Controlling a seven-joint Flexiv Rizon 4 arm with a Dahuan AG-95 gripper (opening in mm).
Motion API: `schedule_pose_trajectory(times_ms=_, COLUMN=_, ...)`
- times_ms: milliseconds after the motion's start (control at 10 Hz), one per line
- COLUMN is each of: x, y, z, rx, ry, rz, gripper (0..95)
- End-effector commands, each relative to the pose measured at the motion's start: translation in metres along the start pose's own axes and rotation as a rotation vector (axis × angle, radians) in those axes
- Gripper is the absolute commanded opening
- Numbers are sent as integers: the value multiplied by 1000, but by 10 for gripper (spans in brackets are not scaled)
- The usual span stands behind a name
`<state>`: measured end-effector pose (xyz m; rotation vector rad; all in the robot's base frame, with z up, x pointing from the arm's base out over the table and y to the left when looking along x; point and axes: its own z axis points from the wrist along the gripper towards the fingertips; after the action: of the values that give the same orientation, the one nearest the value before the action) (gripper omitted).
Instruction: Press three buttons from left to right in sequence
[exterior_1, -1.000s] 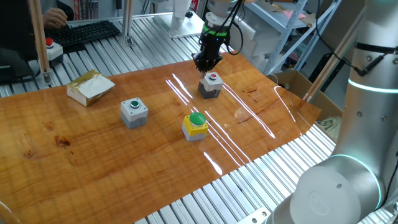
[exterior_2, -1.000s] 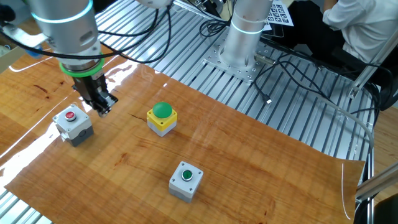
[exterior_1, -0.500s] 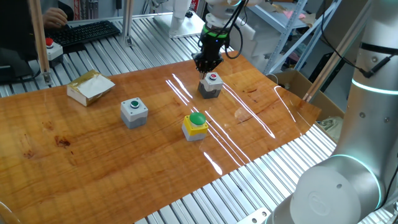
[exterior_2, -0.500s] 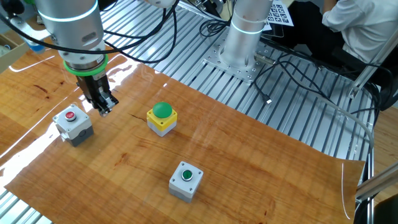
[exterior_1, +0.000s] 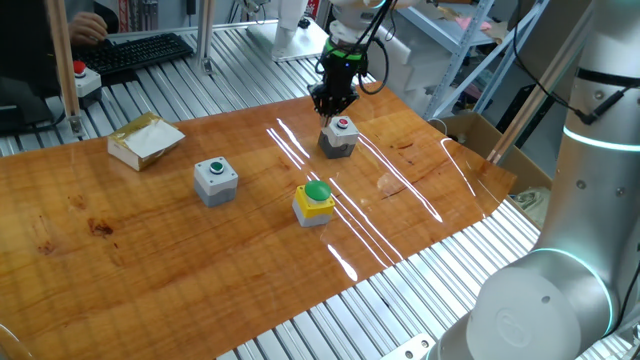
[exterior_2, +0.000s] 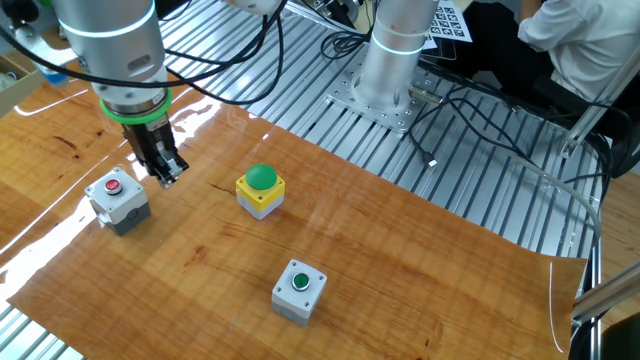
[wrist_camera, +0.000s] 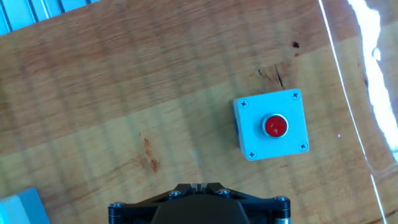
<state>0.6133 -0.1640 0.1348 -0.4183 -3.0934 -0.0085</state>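
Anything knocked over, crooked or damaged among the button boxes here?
Nothing stands out. The grey green-button box, yellow dome box and grey red-button box all sit upright and apart on the table. The gripper hangs beside the red one.

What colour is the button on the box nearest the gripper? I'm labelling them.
Red button on a grey box; clearest in the hand view.

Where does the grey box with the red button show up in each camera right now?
One fixed view: grey red-button box, upper centre, just below the claw.
The other fixed view: far left, lower left of the claw.
Hand view: right of centre.
Shared landmark: the yellow box with the green dome, not in the hand view.
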Motion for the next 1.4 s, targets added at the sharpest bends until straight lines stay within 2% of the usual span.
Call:
schedule_pose_trajectory(times_ms=100, x=-22, y=-12, z=3, rx=-6, ry=-24, rz=-46, gripper=0)
schedule_pose_trajectory(times_ms=500, x=-58, y=-40, z=10, rx=-5, ry=-27, rz=-130, gripper=0)
schedule_pose_trajectory(times_ms=600, x=-63, y=-44, z=10, rx=2, ry=-29, rz=-145, gripper=0)
schedule_pose_trajectory(times_ms=700, x=-65, y=-46, z=10, rx=23, ry=-36, rz=-152, gripper=0)
schedule_pose_trajectory(times_ms=800, x=-65, y=-46, z=10, rx=34, ry=-45, rz=-149, gripper=190)
schedule_pose_trajectory(times_ms=900, x=-66, y=-47, z=10, rx=43, ry=-54, rz=-111, gripper=380)
schedule_pose_trajectory(times_ms=1300, x=-67, y=-49, z=7, rx=22, ry=-52, rz=-78, gripper=380)
schedule_pose_trajectory(times_ms=1400, x=-68, y=-49, z=7, rx=21, ry=-53, rz=-81, gripper=570)
